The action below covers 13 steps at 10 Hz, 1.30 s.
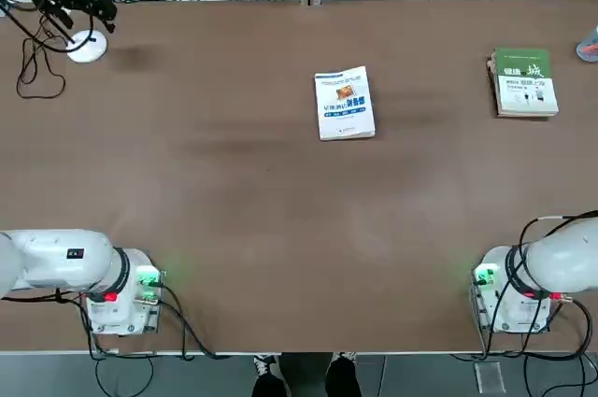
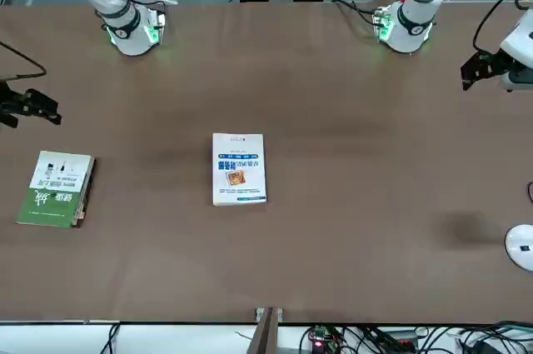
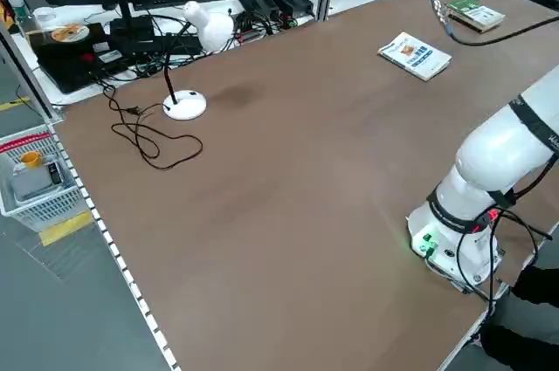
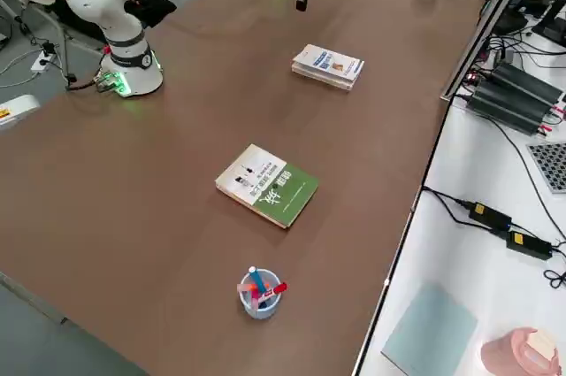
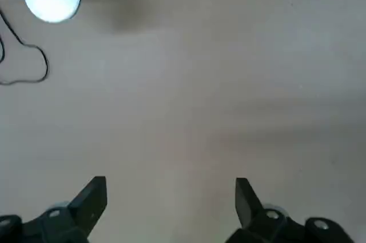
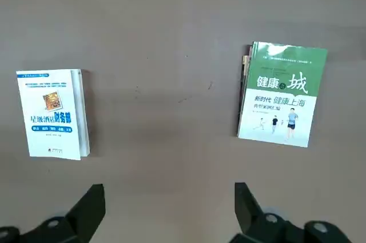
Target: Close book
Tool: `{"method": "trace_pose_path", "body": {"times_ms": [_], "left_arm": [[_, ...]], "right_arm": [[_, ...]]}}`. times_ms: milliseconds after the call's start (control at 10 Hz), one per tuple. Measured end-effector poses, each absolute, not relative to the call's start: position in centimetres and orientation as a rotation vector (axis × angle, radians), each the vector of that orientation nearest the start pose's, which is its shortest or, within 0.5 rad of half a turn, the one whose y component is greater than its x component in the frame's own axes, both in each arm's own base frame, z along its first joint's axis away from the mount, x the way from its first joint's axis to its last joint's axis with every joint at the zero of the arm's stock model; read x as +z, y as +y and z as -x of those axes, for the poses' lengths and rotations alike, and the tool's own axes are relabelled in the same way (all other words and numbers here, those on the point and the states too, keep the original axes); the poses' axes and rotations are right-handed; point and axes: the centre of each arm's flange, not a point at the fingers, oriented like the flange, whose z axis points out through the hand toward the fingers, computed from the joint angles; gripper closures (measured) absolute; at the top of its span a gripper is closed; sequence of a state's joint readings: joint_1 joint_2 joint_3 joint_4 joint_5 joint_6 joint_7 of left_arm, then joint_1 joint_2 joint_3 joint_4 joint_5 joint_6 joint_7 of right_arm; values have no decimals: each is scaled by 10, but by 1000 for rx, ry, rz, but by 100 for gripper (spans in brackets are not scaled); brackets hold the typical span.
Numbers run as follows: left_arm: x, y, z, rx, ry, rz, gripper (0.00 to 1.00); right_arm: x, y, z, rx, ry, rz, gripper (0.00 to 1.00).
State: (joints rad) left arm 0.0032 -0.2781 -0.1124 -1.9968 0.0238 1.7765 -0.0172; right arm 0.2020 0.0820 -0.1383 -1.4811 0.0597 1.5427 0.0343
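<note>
We observe both arms raised over the far side of the worktop (image 1: 308, 191), apart from each other. Left pincer (image 5: 171, 208): wide open, nothing between its fingertips, hanging on the left. Right pincer (image 6: 170, 211): likewise open and unloaded, on the right. We record two black fingers on each, standing well apart.

The broad, matte brown rectangular table (image 1: 262, 201) carries a thin white paperback with blue lettering (image 1: 345, 104), closed, cover up; a thick green-and-white book (image 1: 525, 83); a small pale cup of coloured markers (image 4: 262, 298); a round white lamp base (image 3: 185, 106).
</note>
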Motion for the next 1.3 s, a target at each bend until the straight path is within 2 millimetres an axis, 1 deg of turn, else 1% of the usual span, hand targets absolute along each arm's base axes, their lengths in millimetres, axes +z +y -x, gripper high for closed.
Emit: {"method": "trace_pose_path", "body": {"times_ms": [200, 400, 700, 1000, 1300], "left_arm": [[578, -45, -474, -137, 123, 3092, 1], [578, -36, -473, -146, 112, 3100, 0], [580, -36, -473, -156, 115, 3100, 0], [582, -37, -472, -159, 116, 3100, 0], [592, -37, -467, -91, 101, 3104, 0]], "right_arm": [[616, 44, -575, 40, -42, 3098, 0], [616, 43, -575, 41, -41, 3109, 0], [616, 39, -574, 38, -40, 3130, 0], [619, 40, -570, 32, -45, 3130, 0], [623, 41, -567, 21, -49, 3128, 0]]}}
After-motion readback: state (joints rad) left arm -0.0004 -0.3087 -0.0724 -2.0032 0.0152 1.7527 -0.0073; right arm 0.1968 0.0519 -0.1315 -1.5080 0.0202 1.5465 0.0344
